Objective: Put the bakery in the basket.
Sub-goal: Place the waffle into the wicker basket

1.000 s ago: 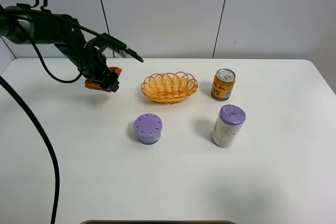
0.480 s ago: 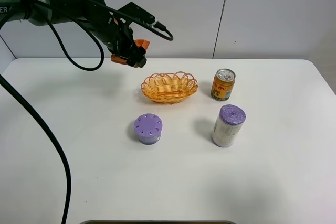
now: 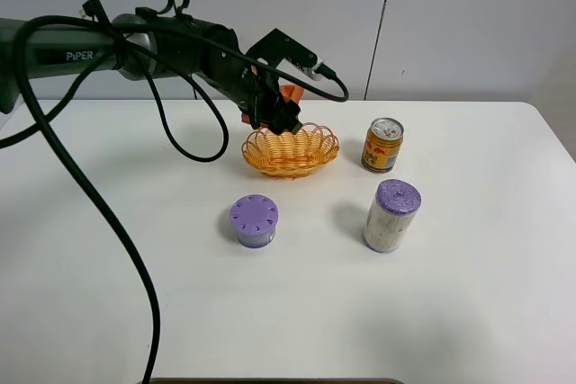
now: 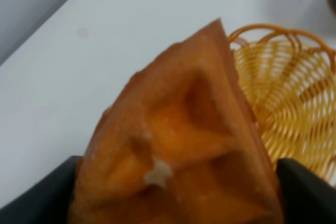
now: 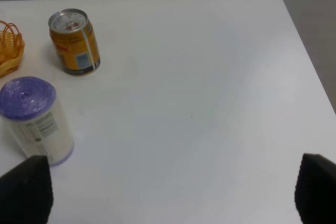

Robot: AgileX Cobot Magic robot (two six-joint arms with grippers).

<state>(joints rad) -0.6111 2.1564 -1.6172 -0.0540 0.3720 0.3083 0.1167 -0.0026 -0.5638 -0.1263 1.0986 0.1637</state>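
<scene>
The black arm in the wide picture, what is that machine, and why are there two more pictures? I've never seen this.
It is a robot with two arms, each ending in a gripper. The wide picture comes from a camera mounted high; the other two come from cameras on the wrists. The left gripper is shut on an orange-brown toy pastry, held in the air by the far rim of the wicker basket. The right gripper is open, holding nothing, over the white table. Also on the table: a drink can, a low purple-lidded tub and a taller purple-topped container.

Bright even light; bakery (image 4: 178,150) blurred close-up
</scene>
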